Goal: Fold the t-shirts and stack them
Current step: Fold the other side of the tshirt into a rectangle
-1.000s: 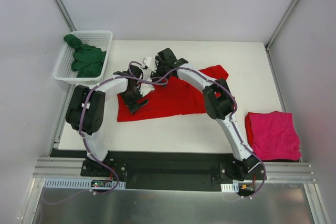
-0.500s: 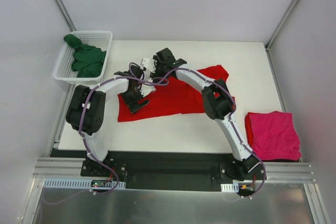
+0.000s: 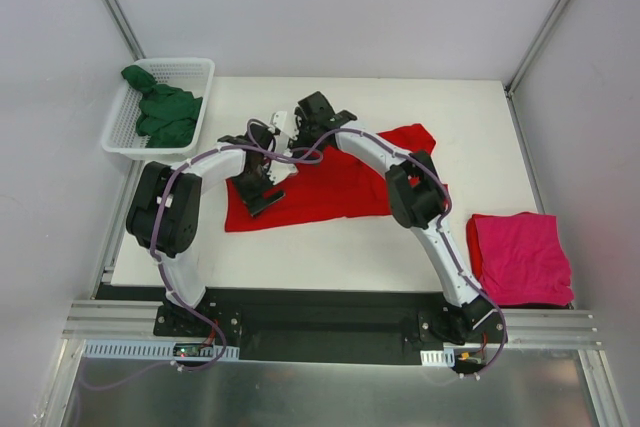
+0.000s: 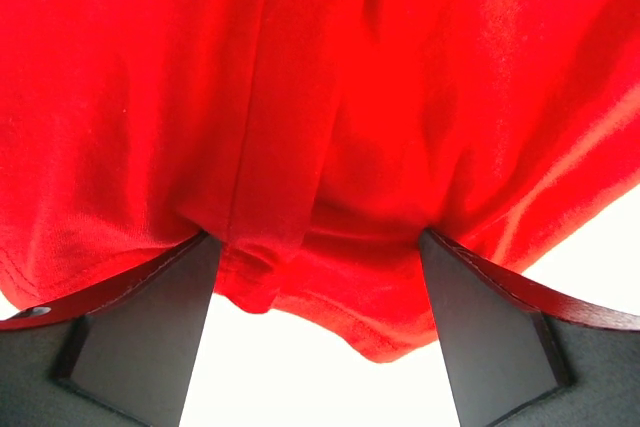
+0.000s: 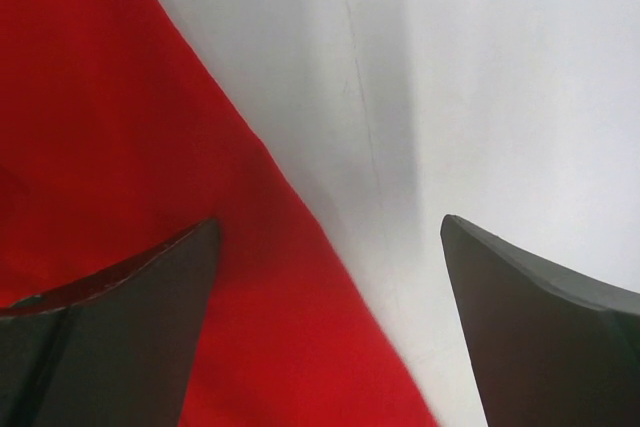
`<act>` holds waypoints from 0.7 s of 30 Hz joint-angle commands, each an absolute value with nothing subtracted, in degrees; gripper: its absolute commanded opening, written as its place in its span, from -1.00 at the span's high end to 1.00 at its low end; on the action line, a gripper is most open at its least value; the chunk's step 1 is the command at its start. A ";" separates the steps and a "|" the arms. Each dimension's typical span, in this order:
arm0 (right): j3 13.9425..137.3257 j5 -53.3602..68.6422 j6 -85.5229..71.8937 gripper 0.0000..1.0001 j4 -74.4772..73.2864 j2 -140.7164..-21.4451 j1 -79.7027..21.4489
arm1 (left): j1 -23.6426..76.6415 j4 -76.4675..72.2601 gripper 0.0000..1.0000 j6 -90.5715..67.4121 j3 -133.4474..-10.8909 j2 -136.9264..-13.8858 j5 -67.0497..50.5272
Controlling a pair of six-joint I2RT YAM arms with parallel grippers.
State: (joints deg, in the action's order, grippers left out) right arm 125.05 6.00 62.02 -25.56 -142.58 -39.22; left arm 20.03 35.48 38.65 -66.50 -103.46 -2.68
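Observation:
A bright red t-shirt (image 3: 340, 187) lies spread flat in the middle of the white table (image 3: 460, 127). My left gripper (image 3: 260, 197) points down onto its left part. In the left wrist view the left gripper (image 4: 320, 277) is open, and a bunched hem of the red t-shirt (image 4: 330, 127) lies between the fingers (image 4: 140, 327). My right gripper (image 3: 298, 135) hovers at the shirt's far edge. It is open (image 5: 330, 277), straddling the edge of the red t-shirt (image 5: 120, 127) and bare table. A magenta-pink t-shirt (image 3: 520, 257) lies folded at the right. A dark green t-shirt (image 3: 165, 117) is crumpled in the basket.
The white mesh basket (image 3: 190, 64) stands off the table's far left corner. Grey walls and metal posts enclose the table. The two forearms arch over the red shirt and come close together near the far middle.
My right gripper has stayed at the shirt's far edge. The left arm and the shirts look unmoved.

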 commanded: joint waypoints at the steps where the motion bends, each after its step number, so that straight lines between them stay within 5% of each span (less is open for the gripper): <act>1: 124.28 6.50 56.53 -0.93 -34.71 -133.78 -38.59 | 20.31 37.09 -0.64 39.03 -69.95 -105.11 -1.41; 13: 117.07 11.87 49.22 -0.93 -54.92 -120.68 -32.26 | 12.57 36.83 -0.65 42.19 -83.49 -108.28 2.11; 21: 119.97 11.33 49.31 -0.93 -71.53 -123.13 -27.08 | 12.92 36.65 -0.65 40.08 -88.06 -112.05 0.27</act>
State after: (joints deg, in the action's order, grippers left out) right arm 118.39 9.93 50.72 -59.11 -122.39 -29.74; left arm 12.08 35.86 41.17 -84.99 -109.78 1.50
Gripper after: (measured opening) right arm 0.967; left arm 0.823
